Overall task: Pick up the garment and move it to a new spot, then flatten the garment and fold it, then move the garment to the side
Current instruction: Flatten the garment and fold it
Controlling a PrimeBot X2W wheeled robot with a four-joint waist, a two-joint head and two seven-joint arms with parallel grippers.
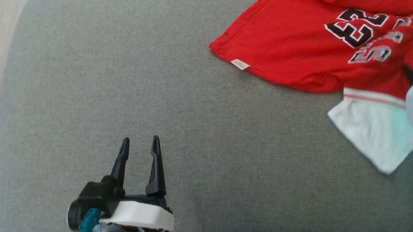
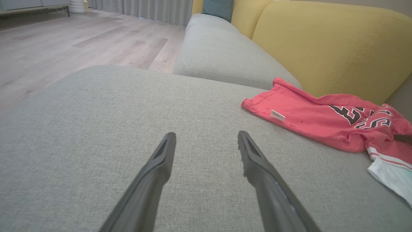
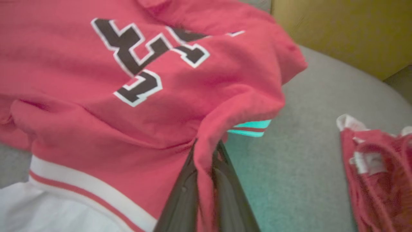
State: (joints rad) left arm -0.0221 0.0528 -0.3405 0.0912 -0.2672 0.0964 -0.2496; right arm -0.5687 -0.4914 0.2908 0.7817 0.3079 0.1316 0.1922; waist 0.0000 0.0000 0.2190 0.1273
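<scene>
One red garment [image 1: 298, 46] is pinched in the closed right pincer [image 3: 207, 151]; the left pincer [image 1: 140, 140] is spread wide. Perhaps a second red cloth [image 3: 376, 170], blurred, is seen lower right.

shirt [image 1: 297, 39]: on the cushion [image 1: 131, 81], far right of my view
left claw [image 1: 140, 140]: over the cushion's near left, well apart from the shirt
right claw [image 3: 207, 151]: at the shirt's right edge, a fold between my fingers
backrest [image 2: 322, 48]: behind the shirt
second cloth [image 3: 370, 167]: on the cushion, near the shirt, not touching
floor [image 2: 64, 42]: left of the cushion
</scene>
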